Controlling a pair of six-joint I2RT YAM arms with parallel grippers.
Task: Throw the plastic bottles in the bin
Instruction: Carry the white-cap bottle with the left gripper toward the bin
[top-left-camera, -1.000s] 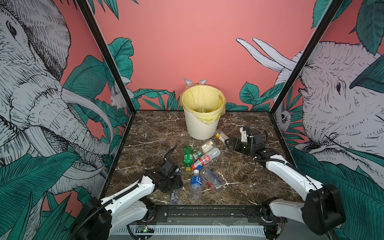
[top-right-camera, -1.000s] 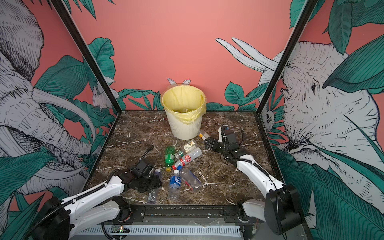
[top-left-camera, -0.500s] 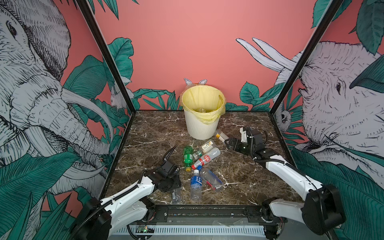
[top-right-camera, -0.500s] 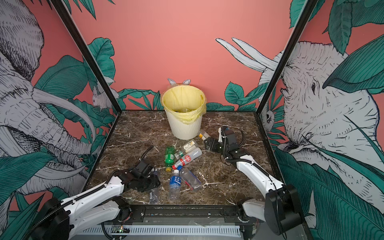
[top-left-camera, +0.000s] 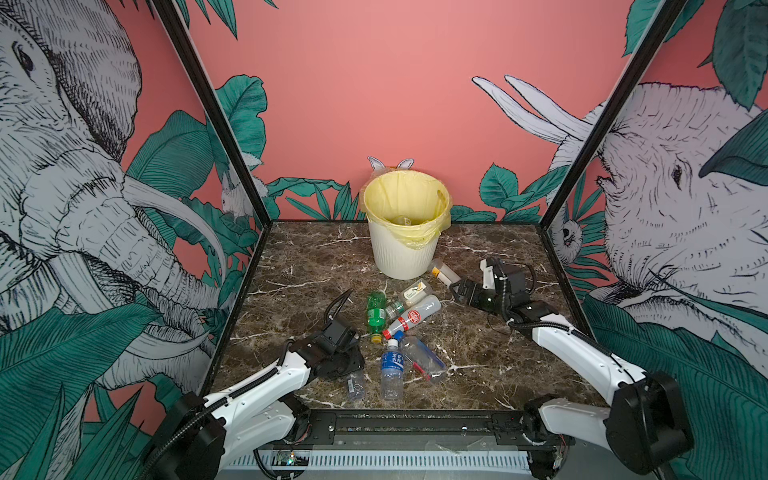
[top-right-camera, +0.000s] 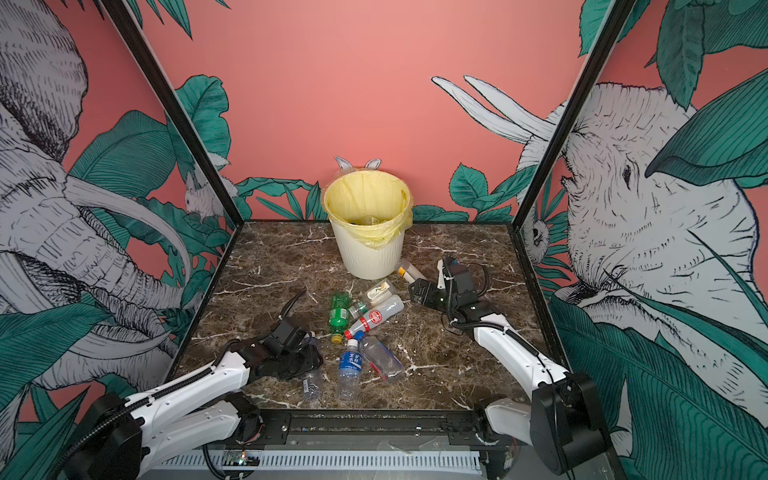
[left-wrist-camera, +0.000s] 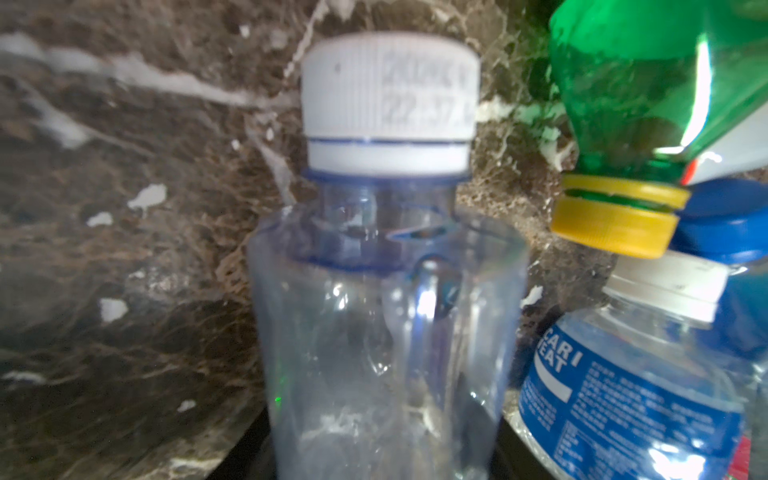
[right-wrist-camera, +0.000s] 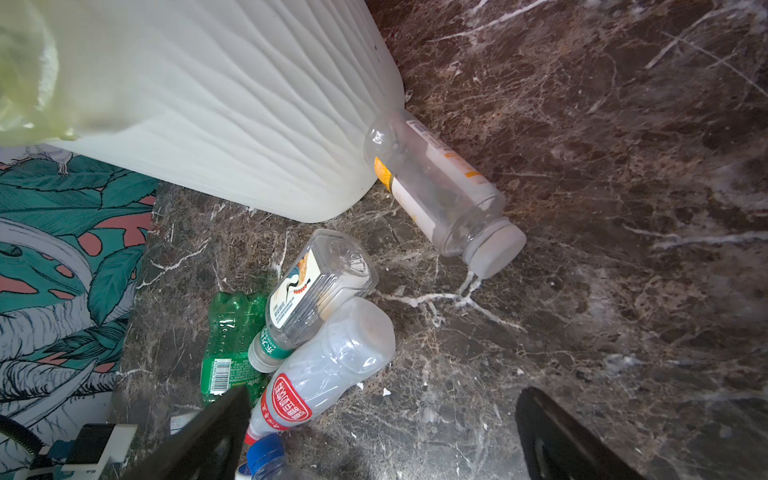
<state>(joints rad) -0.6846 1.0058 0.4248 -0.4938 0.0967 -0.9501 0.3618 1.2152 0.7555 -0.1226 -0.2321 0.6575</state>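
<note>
Plastic bottles (top-left-camera: 411, 318): seven outside one bin (top-left-camera: 401, 255)

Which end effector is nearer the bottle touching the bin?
Right. The right end effector is beside the bottle touching the bin; the left end effector is far away, closed on a clear bottle.

arms (top-left-camera: 266, 378): white shells, black joints | shoulders (top-left-camera: 648, 419): black drums | cables (top-left-camera: 338, 305): black, looped | right claw (top-left-camera: 454, 292): black

The marble tabletop (top-left-camera: 478, 332) is occupied by the bin (top-left-camera: 399, 257) at the back; roughly 8 plastic bottles (top-left-camera: 392, 365) are strewn before it, 1 seemingly touching its base.
</note>
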